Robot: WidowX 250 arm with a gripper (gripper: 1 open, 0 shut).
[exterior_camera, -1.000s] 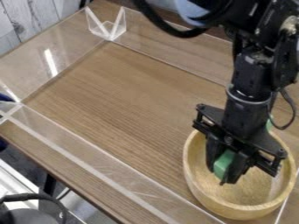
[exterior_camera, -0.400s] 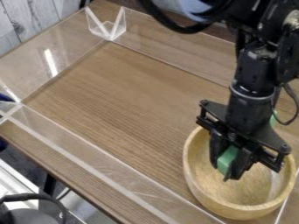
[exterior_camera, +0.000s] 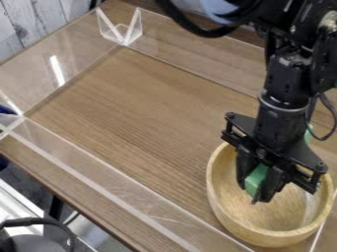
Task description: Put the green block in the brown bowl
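Shifted slightly higher in the bowl since a second ago, then no visible change across the last fraction of a second.

Broad wood-grain tabletop [exterior_camera: 132,108] in warm brown, filling most of the view, fenced by low clear acrylic walls [exterior_camera: 79,162] along the near and far edges, with a small clear folded acrylic stand [exterior_camera: 118,27] at the far edge. No brand, label or readable writing anywhere in view.

Black robot arm [exterior_camera: 293,74] descending from the upper right, wrapped with dark cables, hand pointing straight down.

Large round shallow bowl of light tan wood with a thick rim [exterior_camera: 224,202] at the lower right corner of the table, partly cut off by the frame edge.

Black two-fingered gripper [exterior_camera: 267,187] poised inside the bowl's opening, fingers drawn narrow and clamped on the small light green rectangular block [exterior_camera: 257,180].

Green block pinched between the fingers, only partly visible behind them, long axis standing near upright, lower end pointing down toward the bowl floor. Held within the bowl's rim, over the interior; contact between its lower end and the bowl floor impossible to tell, hidden by the fingers.
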